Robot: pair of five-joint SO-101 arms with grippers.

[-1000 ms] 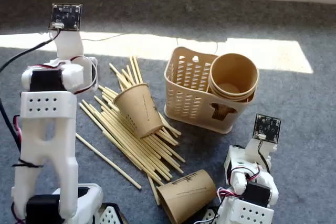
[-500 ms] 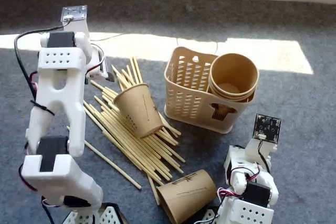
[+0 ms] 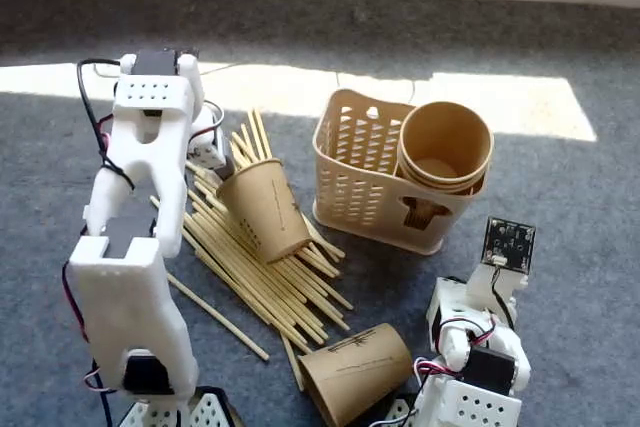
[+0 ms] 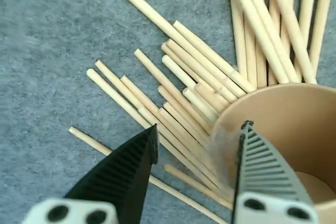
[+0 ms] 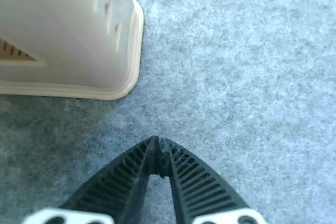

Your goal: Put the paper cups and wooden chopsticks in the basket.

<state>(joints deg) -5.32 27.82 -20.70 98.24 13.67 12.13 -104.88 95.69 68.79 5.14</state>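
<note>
A paper cup (image 3: pixel 265 209) lies on its side on a spread of wooden chopsticks (image 3: pixel 250 272). My left gripper (image 3: pixel 216 163) is at that cup's open mouth. In the left wrist view the left gripper (image 4: pixel 199 129) is open, one finger above the cup's (image 4: pixel 286 124) rim and the other over the chopsticks (image 4: pixel 199 72). A second cup (image 3: pixel 355 372) lies tipped near the front. Stacked cups (image 3: pixel 445 147) lean in the cream basket (image 3: pixel 365 172). My right gripper (image 5: pixel 158 144) is shut and empty over the carpet, just short of the basket's corner (image 5: pixel 79 40).
Everything rests on grey carpet (image 3: pixel 560 207) with a sunlit strip across the back. The right arm's base (image 3: pixel 475 367) sits at the front right, close to the tipped cup. A loose chopstick (image 3: pixel 210 307) lies apart from the pile.
The left arm has swung from the far left over to the chopsticks, bringing its gripper to the lying cup's mouth. The right arm, cups and basket have not moved.
</note>
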